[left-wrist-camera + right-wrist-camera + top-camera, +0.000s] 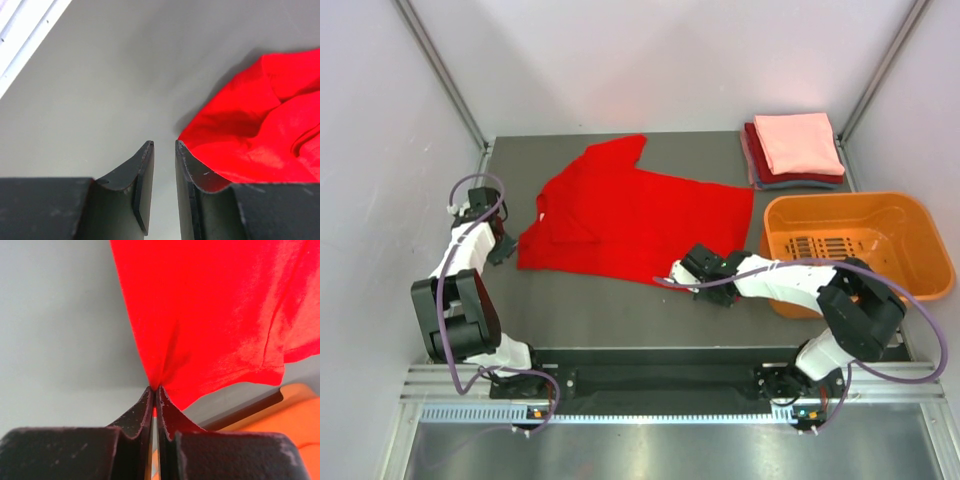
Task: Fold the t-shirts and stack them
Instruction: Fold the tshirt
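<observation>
The red t-shirt (630,215) lay spread across the middle of the frame in the overhead view, on the grey worktop (620,320). It was mostly flat, with one sleeve reaching toward the top of the frame and some cloth doubled over at its left side.

The right gripper (155,389) was closed tight on the shirt's lower hem, the cloth puckering into the pinch between its jaws. The left gripper (164,146) sat low at the shirt's left edge with its jaws a little apart and nothing between them. The red cloth lay just beside one finger, not yet caught.

The folded t-shirts (795,148) were stacked in the upper right: salmon-pink on top, dark red under it and grey-blue at the bottom. The orange basket (920,215) stood just below them, at the right of the frame.

This looked like the start of a fold on the red shirt, with one hold taken and the second pending. The next move would probably call for the left gripper to shift onto the cloth edge and close on it. Both arms could then lift and carry their sides together, keeping the shirt taut so it folds without bunching.
</observation>
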Action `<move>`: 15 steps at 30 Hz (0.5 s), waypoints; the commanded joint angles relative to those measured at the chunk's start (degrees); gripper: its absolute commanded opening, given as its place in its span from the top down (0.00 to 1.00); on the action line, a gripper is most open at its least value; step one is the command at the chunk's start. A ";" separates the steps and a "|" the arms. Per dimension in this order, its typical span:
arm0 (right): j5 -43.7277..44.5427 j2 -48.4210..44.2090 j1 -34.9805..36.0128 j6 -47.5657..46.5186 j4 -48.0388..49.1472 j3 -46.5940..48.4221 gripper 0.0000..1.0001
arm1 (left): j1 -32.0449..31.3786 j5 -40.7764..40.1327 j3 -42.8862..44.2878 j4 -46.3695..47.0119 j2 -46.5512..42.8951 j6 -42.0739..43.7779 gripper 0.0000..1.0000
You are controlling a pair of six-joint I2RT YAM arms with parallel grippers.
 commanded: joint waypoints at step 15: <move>3.49 -9.11 3.85 3.48 -8.86 13.12 0.62 | -3.84 25.96 18.82 6.04 12.71 8.02 0.67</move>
